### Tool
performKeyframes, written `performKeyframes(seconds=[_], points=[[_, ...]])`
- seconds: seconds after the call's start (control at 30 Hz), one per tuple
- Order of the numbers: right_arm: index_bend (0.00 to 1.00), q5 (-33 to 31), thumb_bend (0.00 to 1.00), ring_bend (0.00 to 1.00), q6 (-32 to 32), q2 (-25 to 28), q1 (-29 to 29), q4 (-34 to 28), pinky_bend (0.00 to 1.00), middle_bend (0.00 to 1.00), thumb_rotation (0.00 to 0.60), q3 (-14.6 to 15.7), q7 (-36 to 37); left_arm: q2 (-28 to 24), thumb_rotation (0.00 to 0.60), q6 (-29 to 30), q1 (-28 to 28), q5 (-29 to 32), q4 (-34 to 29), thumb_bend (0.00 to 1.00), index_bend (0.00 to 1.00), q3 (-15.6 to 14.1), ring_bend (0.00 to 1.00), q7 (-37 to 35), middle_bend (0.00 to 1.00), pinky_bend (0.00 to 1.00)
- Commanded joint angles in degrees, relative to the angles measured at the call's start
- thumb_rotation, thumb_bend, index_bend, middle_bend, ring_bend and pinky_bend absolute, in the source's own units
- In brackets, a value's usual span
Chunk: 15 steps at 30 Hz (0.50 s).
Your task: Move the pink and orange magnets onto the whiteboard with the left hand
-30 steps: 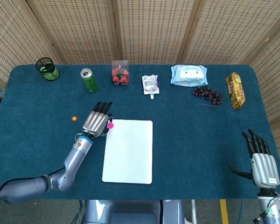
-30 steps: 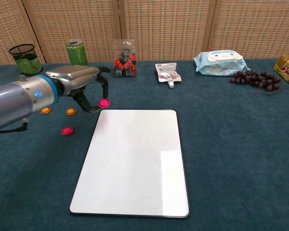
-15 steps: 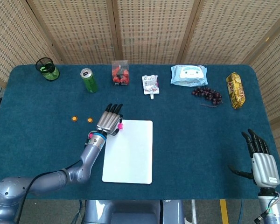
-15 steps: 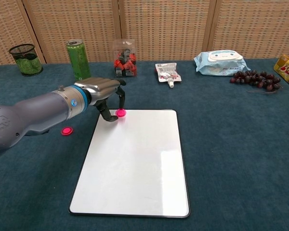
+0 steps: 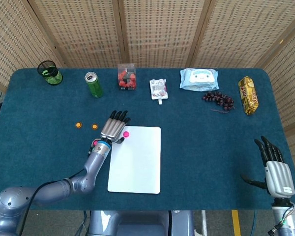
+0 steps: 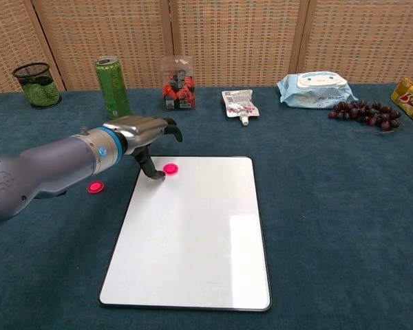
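The white rectangular whiteboard point(image 6: 193, 234) lies flat on the blue table point(image 6: 344, 206); the left hand point(image 6: 141, 134) hovers at its top-left corner, fingers released; a round pink magnet point(image 6: 170, 168) rests on the board there; two small orange magnets point(image 5: 86, 126) lie on the cloth.

I am looking at a white rectangular whiteboard point(image 6: 193, 234) with a thin dark rim, lying flat on the blue surface. A small round pink magnet point(image 6: 170, 168) is sitting flat on it, near its far left corner. A second pink magnet point(image 6: 95, 186) is lying on the surface to the left of the board, well apart from it. In the head view, two small orange magnets point(image 5: 78, 125) point(image 5: 94, 126) are lying side by side on the surface, farther left.
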<state>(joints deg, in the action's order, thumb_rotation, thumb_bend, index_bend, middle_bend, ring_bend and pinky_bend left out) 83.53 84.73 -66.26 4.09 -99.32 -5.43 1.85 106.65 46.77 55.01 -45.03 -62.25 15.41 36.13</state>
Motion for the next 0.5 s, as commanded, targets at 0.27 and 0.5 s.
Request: performKeyframes(seconds=[0.27,0.5], points=[[0.00,0.0,0.13,0.00,0.0,0.1,0.0,-0.1,0.06,0.00,0.600,0.1,-0.2,-6.4,0.600,4.2,-4.5,-4.5,-8.0,0.31,0.18,-3.3,0.00,-3.5,0.00,0.00],[0.00,0.2,0.13,0.00,0.1,0.1,0.0,-0.2,0.06,0.00,0.600,0.2,-0.6,-13.1,0.600,8.1,-10.7,-10.7,-14.1,0.31,0.22,-8.5,0.00,-8.2,0.00,0.00]])
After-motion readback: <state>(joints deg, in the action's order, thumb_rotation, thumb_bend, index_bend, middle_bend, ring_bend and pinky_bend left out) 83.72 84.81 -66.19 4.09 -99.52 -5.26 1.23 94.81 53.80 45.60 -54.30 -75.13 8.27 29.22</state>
